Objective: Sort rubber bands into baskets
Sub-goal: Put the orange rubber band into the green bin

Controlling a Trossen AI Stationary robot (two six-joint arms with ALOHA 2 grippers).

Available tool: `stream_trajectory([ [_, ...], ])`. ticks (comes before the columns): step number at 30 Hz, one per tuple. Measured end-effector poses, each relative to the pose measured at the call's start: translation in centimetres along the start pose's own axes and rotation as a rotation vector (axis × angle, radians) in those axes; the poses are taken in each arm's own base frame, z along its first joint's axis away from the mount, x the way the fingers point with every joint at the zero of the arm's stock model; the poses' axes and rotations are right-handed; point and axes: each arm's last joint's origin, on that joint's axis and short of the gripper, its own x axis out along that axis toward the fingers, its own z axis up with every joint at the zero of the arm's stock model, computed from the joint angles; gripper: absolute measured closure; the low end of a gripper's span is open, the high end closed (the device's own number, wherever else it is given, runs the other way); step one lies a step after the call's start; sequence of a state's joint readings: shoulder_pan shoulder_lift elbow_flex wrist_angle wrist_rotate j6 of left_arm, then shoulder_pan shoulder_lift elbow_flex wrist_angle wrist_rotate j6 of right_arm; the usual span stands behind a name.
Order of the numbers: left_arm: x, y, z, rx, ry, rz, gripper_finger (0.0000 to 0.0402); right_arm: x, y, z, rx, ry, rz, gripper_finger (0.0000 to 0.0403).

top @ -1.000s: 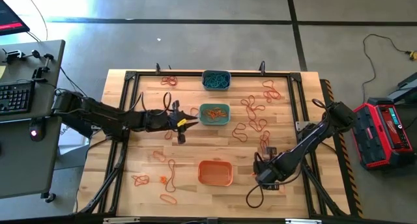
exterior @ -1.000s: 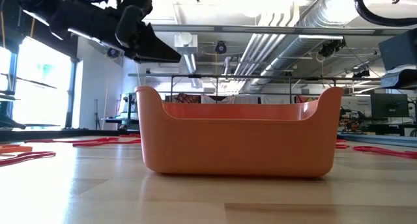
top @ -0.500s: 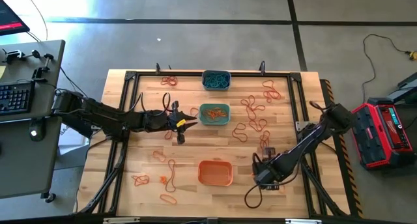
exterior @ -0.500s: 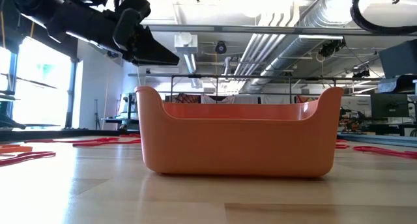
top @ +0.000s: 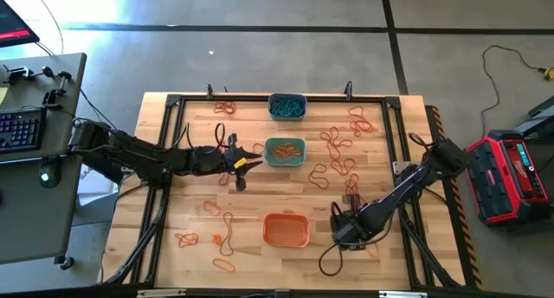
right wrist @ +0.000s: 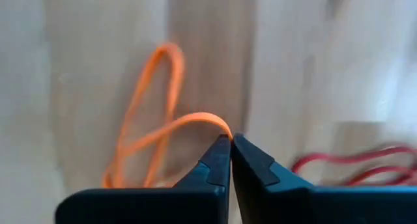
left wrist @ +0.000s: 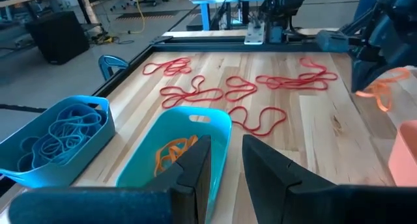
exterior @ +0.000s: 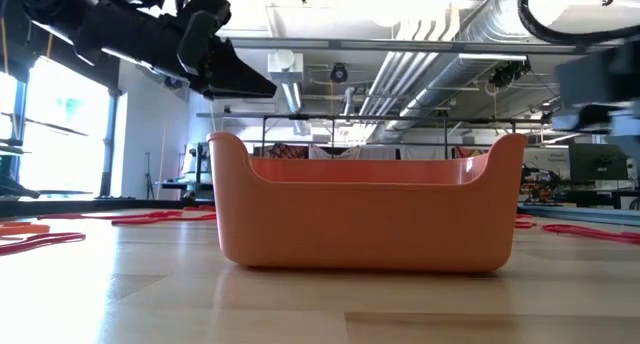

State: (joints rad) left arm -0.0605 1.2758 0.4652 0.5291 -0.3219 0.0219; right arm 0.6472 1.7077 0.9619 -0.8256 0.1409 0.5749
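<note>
The right gripper (right wrist: 230, 140) has just clenched on an orange rubber band (right wrist: 153, 129), whose loop hangs beyond its fingertips, and has drifted nearer the orange basket (top: 286, 230). It probably goes into a basket next. The left gripper (left wrist: 225, 155), half open and seemingly empty, waits beside the teal basket (left wrist: 171, 160).

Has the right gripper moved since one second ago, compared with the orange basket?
Yes. In the high view the right gripper has shifted toward the orange basket, closing the gap beside it, and it is shut on an orange rubber band.

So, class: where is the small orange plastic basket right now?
In the high view, the small orange plastic basket sits on the wooden table's near middle, directly below the teal-green plastic basket, with the right gripper just to its right.
</note>
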Motion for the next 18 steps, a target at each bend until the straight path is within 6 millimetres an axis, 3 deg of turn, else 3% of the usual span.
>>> stream_trajectory([
  [8, -0.1, -0.6, 0.2, -0.014, -0.017, -0.058, 0.0323, 0.1, -2.5, 1.5, 0.001, -0.088, -0.141, 0.0402],
  [18, -0.3, -1.0, 0.2, -0.020, -0.018, -0.063, 0.0323, -3.0, -5.8, 3.3, 0.088, -0.332, -0.210, 0.0402],
])
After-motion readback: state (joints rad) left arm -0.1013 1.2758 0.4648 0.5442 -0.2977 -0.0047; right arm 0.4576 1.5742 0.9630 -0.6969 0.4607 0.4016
